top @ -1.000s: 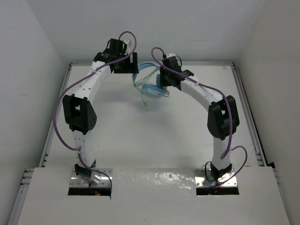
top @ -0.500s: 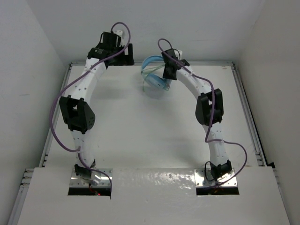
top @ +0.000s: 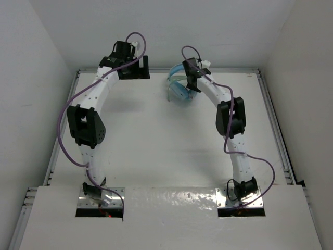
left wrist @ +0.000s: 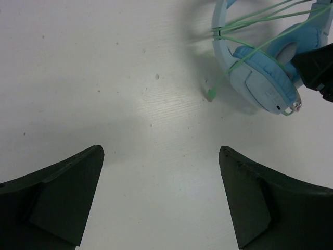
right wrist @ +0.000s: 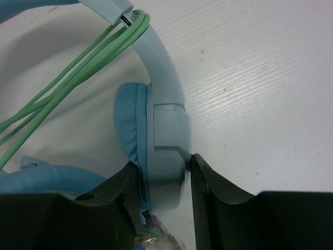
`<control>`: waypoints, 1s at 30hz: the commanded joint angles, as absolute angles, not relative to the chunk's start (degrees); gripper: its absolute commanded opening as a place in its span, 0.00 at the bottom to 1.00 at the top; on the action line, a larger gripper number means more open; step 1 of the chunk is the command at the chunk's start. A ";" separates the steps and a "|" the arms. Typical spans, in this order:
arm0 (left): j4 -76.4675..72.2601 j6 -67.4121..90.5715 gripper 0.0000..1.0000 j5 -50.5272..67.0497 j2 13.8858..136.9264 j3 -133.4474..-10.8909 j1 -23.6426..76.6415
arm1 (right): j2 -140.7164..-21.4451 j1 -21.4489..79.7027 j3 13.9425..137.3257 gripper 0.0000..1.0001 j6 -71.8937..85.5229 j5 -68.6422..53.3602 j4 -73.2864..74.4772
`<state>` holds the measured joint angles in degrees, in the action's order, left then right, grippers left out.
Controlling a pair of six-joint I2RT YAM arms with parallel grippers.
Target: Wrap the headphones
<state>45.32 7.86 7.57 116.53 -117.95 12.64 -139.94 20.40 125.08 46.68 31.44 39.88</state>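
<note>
Headphones (top: 178, 89) in light blue lie close to the far edge of the white table (top: 156, 151), near the middle of that edge and slightly toward its right side. We see 2 white robot arms reaching from the near edge toward the far edge, each trailing a thick purple cable (top: 65, 133).

The right gripper (top: 191, 78) is clamped on the headphones. In its wrist view, 2 dark fingers (right wrist: 223, 208) press on either side of the pale plastic housing of 1 ear cup (right wrist: 165, 135), with the blue padding just left of that housing. The curved headband (right wrist: 156, 47) rises from the cup toward the top of the view. Several strands of thin pale green cable (right wrist: 67, 86) cross the space inside the headband and pass over it near the top. We cannot tell whether the headphones touch the table or hang just above it.

The left gripper (top: 133, 69) stands near the far edge, left of the headphones and apart from them. Its jaws are spread wide with nothing between them, only bare table below. In its wrist view the headphones appear at the upper right, and the cable's loose plug end (left wrist: 210, 95) points down toward the surface.
</note>
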 commanded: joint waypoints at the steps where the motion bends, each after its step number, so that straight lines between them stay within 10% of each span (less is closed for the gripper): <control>1: 44.30 8.35 0.90 9.49 115.84 -117.77 11.87 | -138.95 20.74 127.44 0.27 49.04 31.83 36.12; 9: 44.65 8.53 0.90 10.37 116.28 -117.51 11.86 | -138.78 21.18 125.51 0.58 49.66 26.55 34.19; 19: 45.09 8.44 0.90 11.25 116.54 -117.77 11.78 | -129.91 22.24 120.16 0.66 44.13 24.26 27.87; 30: 47.46 5.19 0.90 6.07 115.85 -121.03 10.72 | -105.23 18.65 104.35 0.99 27.34 20.47 29.08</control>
